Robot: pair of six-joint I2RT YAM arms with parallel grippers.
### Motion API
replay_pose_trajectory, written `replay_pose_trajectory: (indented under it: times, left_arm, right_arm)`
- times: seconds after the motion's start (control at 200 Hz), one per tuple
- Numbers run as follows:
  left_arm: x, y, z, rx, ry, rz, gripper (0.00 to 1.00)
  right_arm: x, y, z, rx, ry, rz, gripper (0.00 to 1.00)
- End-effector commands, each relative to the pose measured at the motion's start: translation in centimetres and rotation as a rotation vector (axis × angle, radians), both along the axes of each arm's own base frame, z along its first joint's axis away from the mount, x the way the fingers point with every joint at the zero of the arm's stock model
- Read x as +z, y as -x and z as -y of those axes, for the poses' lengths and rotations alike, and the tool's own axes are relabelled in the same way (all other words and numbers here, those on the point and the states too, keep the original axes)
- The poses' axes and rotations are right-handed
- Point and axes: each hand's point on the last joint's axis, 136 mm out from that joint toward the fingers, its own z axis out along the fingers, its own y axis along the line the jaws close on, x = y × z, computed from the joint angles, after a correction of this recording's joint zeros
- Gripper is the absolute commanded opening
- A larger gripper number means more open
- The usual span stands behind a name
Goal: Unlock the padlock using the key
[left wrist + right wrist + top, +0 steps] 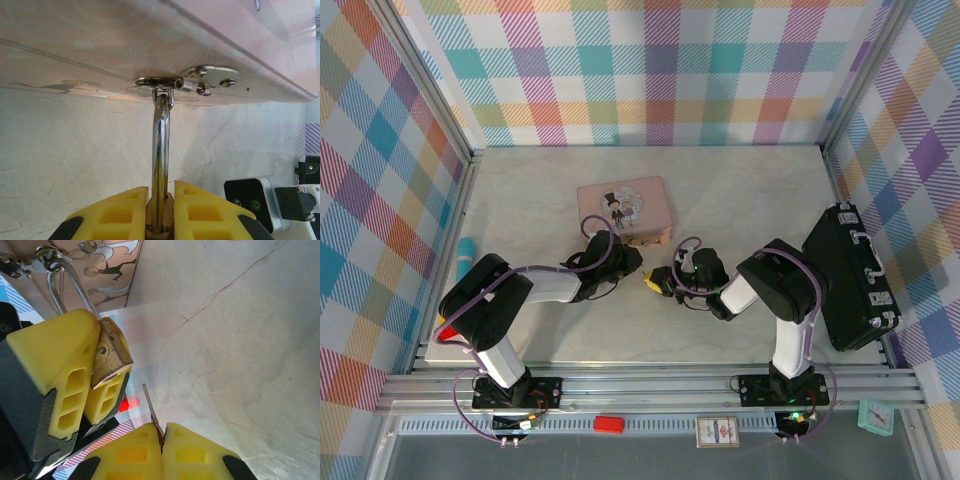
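the left gripper (161, 192) is almost closed and it holds the padlock (112, 354) by its brass body, pressed between the two yellow fingers (117, 215). the silver shackle (160, 135) goes straight out ahead of the fingertips and passes through a metal latch (155, 81) on the pink tin (125, 35). the right gripper (161, 431) is fully closed on the key (150, 407). its thin blade stands out from the fingertips, and the padlock is just ahead and a little to the left, not touching the blade.

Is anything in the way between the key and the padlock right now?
Nothing visible. The key, pinched in the right gripper, faces the padlock across a bare gap; the left gripper clamps its sides.
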Motion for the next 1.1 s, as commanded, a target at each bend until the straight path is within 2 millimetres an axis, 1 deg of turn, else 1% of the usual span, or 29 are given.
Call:
replay_pose_trajectory:
  times: [0.0, 0.11, 0.21, 0.435, 0.865, 1.095]
  left_arm:
    - [2.03, -0.19, 1.82, -0.037, 0.067, 0.039, 0.0]
    - [2.46, -0.08, 2.36, -0.045, 0.11, 0.03, 0.0]
    - [2.73, -0.09, 2.41, -0.039, 0.123, 0.028, 0.0]
    - [2.68, 0.03, 2.44, -0.041, 0.128, 0.023, 0.0]
    - [2.13, 0.03, 2.32, -0.034, 0.123, 0.015, 0.0]
    - [2.2, -0.01, 2.4, -0.034, 0.129, 0.017, 0.0]
  right_arm:
    - [0.48, 0.01, 0.12, -0.003, -0.038, 0.017, 0.0]
    - [0.58, 0.1, 0.2, -0.006, -0.046, 0.019, 0.0]
    - [0.55, 0.12, 0.27, -0.011, -0.05, 0.017, 0.0]
    - [0.71, -0.1, 0.12, -0.022, -0.087, 0.016, 0.0]
    - [0.84, 0.03, 0.47, -0.035, -0.088, 0.022, 0.0]
    - [1.19, 0.0, 0.53, -0.042, -0.099, 0.03, 0.0]
